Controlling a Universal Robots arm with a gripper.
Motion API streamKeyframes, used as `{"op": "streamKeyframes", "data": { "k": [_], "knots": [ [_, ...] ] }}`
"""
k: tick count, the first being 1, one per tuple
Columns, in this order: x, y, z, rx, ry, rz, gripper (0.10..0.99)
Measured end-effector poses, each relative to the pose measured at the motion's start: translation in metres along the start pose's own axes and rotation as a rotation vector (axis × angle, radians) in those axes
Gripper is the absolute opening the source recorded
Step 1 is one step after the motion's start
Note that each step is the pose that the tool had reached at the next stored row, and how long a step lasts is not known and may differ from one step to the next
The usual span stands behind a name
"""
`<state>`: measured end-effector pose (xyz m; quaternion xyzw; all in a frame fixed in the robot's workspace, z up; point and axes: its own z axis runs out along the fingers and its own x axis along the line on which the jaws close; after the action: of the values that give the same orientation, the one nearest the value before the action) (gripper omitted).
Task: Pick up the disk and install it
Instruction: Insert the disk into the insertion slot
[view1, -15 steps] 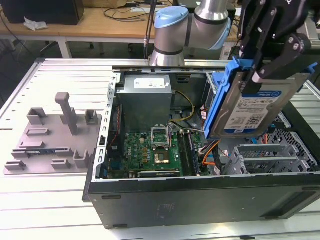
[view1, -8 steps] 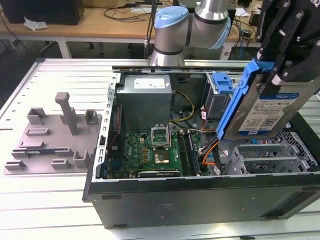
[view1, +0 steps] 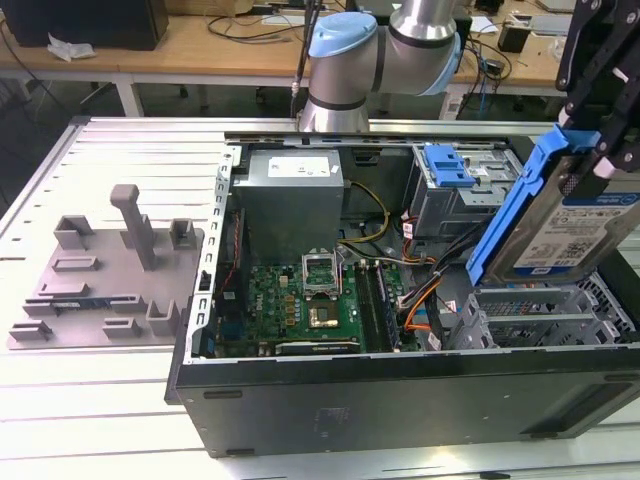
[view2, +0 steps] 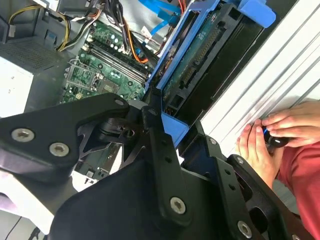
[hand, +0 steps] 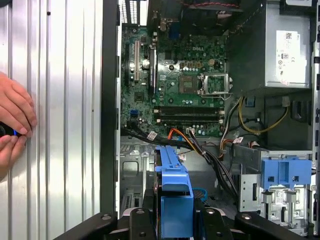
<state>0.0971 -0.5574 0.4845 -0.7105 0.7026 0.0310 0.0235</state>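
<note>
The disk (view1: 575, 225) is a silver-grey drive with a white and blue label in a blue plastic bracket. It hangs tilted on edge above the end of the open computer case (view1: 400, 390) at the exterior view's right. My gripper (view1: 597, 115) holds its upper end from above. In the second wrist view the black fingers (view2: 155, 125) clamp the blue bracket, and the disk (view2: 200, 55) shows its green circuit side. In the first wrist view the disk's blue edge (hand: 174, 192) sits over the case floor beside the drive cage (hand: 280, 180).
Inside the case are a motherboard (view1: 310, 300), a grey power supply (view1: 290, 190), loose cables (view1: 420, 290) and a blue carrier (view1: 448, 165) in the drive cage. A grey fixture plate (view1: 110, 270) lies at the exterior view's left. A person's hands (view2: 270, 135) rest on the slatted table beside the case.
</note>
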Motion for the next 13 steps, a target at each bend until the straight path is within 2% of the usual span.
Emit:
{"op": "streamKeyframes", "data": {
  "k": [5, 13],
  "knots": [
    [0.0015, -0.0087, 0.0025, 0.0, 0.0, 0.001, 0.369],
    [0.0024, -0.0148, 0.0056, 0.001, -0.0004, 0.007, 0.369]
  ]
}}
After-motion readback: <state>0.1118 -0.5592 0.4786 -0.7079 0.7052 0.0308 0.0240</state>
